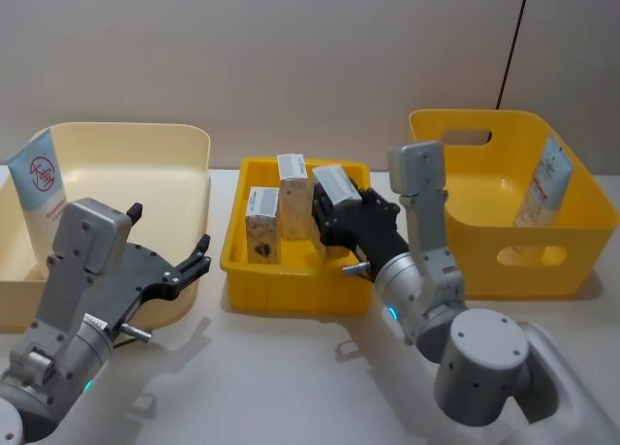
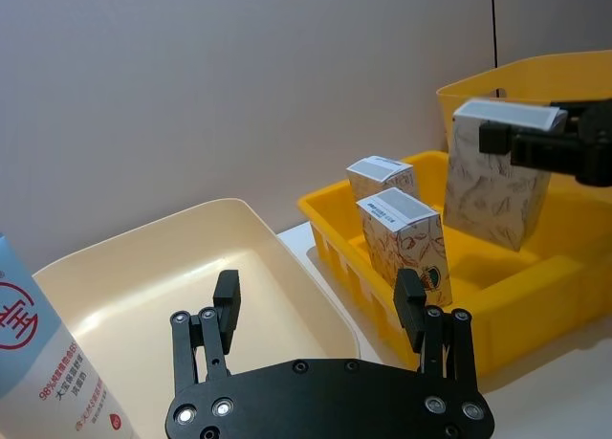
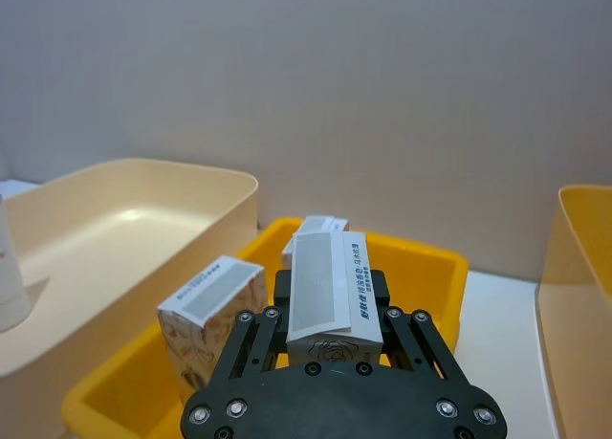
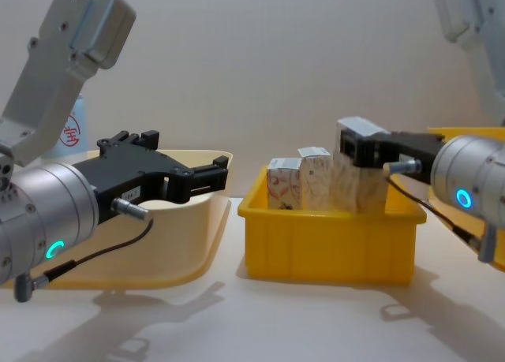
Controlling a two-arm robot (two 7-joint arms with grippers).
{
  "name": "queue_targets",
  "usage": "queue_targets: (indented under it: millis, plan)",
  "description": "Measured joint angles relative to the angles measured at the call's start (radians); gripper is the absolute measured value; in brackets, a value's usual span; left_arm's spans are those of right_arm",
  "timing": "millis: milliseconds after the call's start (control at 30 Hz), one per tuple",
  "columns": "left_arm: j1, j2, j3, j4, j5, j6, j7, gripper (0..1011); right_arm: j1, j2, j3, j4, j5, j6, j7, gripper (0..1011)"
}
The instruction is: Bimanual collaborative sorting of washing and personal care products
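My right gripper (image 1: 336, 210) is shut on a small white patterned carton (image 1: 335, 188) and holds it upright over the right half of the small yellow tray (image 1: 291, 298). Seen from the left wrist, this carton (image 2: 497, 176) hangs clear of the tray floor. Two more cartons (image 1: 263, 224) (image 1: 293, 181) stand in the tray's left half. My left gripper (image 1: 197, 259) hovers open and holds nothing, over the front right corner of the cream bin (image 1: 126, 135). A pale-blue tube (image 1: 39, 185) leans in that bin's far left corner.
A large yellow bin with handle cutouts (image 1: 523, 270) stands at the right, with another tube (image 1: 542, 183) leaning against its right wall. Bare table lies in front of the tray and bins. A wall runs close behind them.
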State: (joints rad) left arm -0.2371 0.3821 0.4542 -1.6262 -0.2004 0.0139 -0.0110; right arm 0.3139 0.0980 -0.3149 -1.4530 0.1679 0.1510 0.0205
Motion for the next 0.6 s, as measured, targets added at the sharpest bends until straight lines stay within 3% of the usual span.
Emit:
queue_targets:
  millis: [600]
  plan:
    - [0.0,0.0,0.0,0.0,0.0,0.0,0.0,1003,0.014,0.036,0.045,-0.024,0.006,-0.242,0.091,422]
